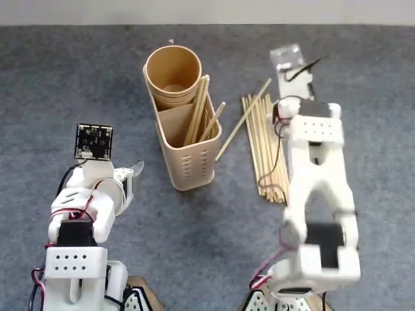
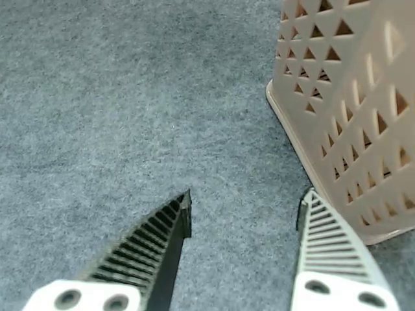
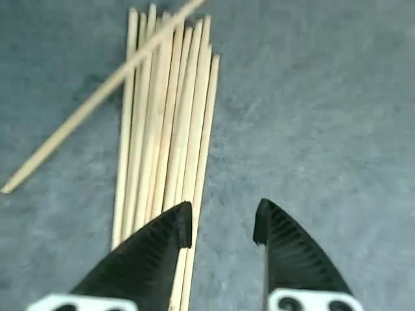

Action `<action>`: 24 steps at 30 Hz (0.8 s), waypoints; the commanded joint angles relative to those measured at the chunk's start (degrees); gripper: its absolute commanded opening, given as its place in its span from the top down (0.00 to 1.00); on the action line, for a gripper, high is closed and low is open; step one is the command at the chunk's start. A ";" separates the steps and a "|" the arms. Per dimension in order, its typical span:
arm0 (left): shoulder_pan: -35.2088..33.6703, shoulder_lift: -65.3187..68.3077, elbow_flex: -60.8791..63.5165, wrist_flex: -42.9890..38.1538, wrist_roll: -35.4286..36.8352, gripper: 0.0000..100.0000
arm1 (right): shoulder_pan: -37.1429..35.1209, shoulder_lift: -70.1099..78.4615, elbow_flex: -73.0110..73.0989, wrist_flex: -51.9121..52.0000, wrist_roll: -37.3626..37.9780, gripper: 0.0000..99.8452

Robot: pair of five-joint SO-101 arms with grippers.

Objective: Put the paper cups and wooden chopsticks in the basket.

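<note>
The tan basket (image 1: 188, 162) stands mid-table. Stacked paper cups (image 1: 172, 72) sit in its far compartment and a few wooden chopsticks (image 1: 200, 113) lean in its near one. A bundle of several loose chopsticks (image 1: 266, 146) lies on the grey mat right of the basket, with a single chopstick (image 1: 243, 120) slanting across it. My right gripper (image 3: 222, 217) hangs open just above the bundle (image 3: 165, 123), one finger over its edge and nothing held. My left gripper (image 2: 246, 197) is open and empty over bare mat beside the basket's perforated wall (image 2: 350, 97).
The right arm (image 1: 314, 139) covers part of the mat right of the bundle. The left arm (image 1: 91, 194) sits near the front left corner. Bare grey mat (image 1: 78, 84) spreads left of the basket.
</note>
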 commanded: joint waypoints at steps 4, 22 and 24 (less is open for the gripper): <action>0.75 -0.57 -0.22 -0.88 0.62 0.74 | 0.75 17.71 -1.80 -10.59 0.70 0.84; 0.84 -0.57 -0.22 -0.88 0.53 0.74 | 4.79 25.80 -5.23 -10.77 0.97 0.84; 0.84 -0.57 -0.22 -0.88 0.53 0.74 | 4.79 25.80 -5.05 -10.77 2.46 0.86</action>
